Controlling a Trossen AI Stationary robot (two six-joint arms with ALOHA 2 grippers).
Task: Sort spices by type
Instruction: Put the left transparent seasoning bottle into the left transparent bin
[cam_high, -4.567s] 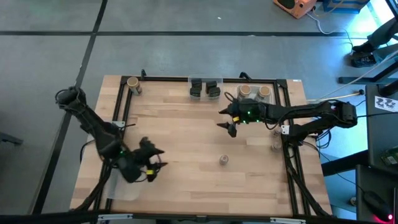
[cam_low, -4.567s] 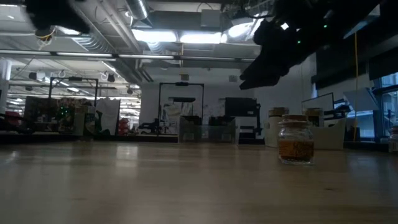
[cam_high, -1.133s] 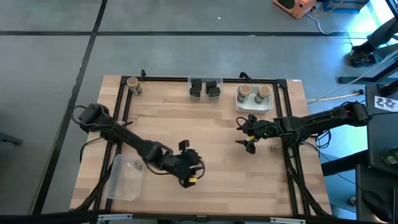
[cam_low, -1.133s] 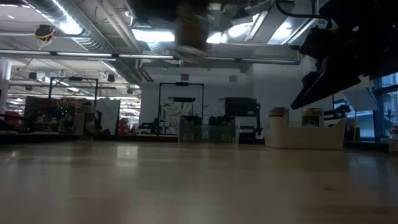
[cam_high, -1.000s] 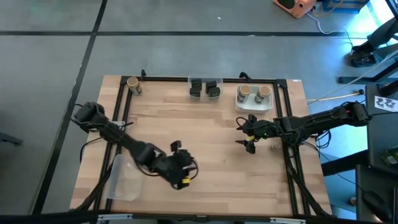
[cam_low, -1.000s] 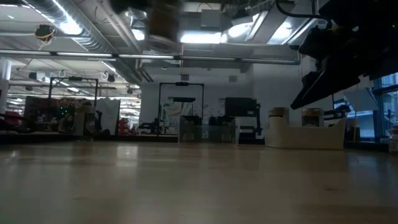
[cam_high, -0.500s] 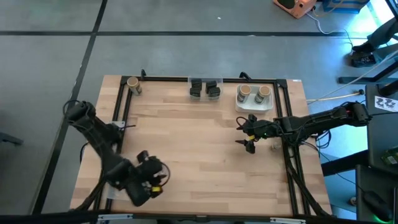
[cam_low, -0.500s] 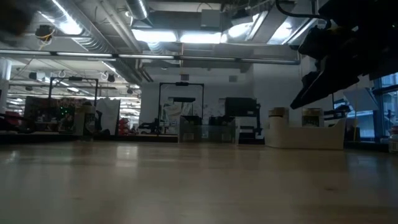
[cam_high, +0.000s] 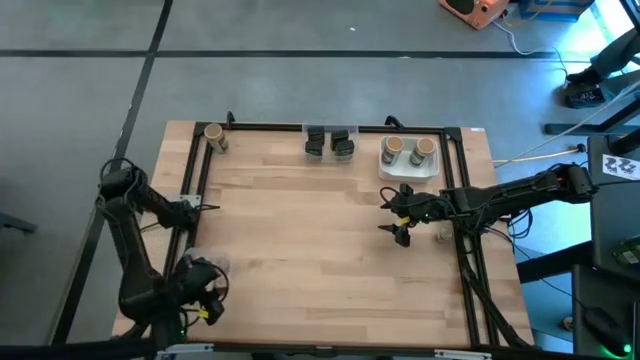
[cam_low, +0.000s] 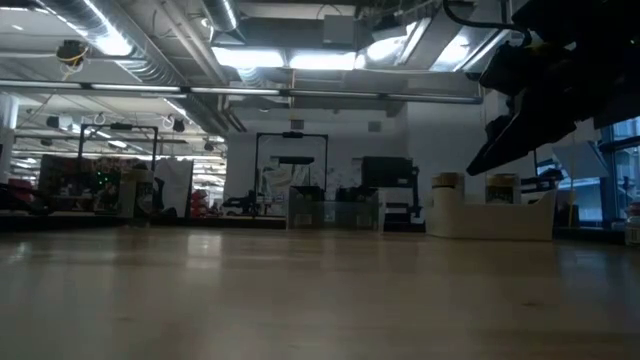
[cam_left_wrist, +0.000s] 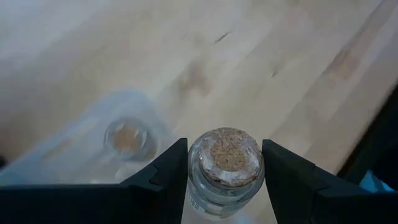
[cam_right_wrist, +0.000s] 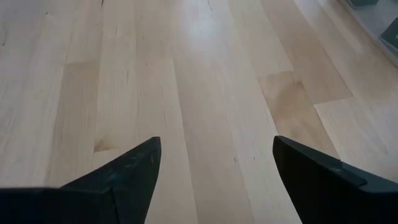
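Table: light wood butcher-block top (cam_high: 320, 230) with a black frame round it, big open workshop behind in the low view.
Left gripper (cam_high: 200, 290): down at about 8 o'clock on the table, pinching a tiny cork-topped jar (cam_left_wrist: 225, 163) between both fingers (cam_left_wrist: 163, 175).
Under it: a shallow clear tray (cam_left_wrist: 74, 155), blurry, with another small jar (cam_left_wrist: 127, 138) sitting in it.
Right gripper (cam_high: 398, 222): hanging around 3 o'clock, fingers spread wide, nothing between them, just bare wood below.
Far edge, 12 o'clock: four dark boxy jars (cam_high: 330, 142), two by two.
1 o'clock: two tan-topped jars (cam_high: 408, 149) in a white tray (cam_high: 408, 168).
11 o'clock: one tan-topped jar (cam_high: 214, 136) on its own by the frame.
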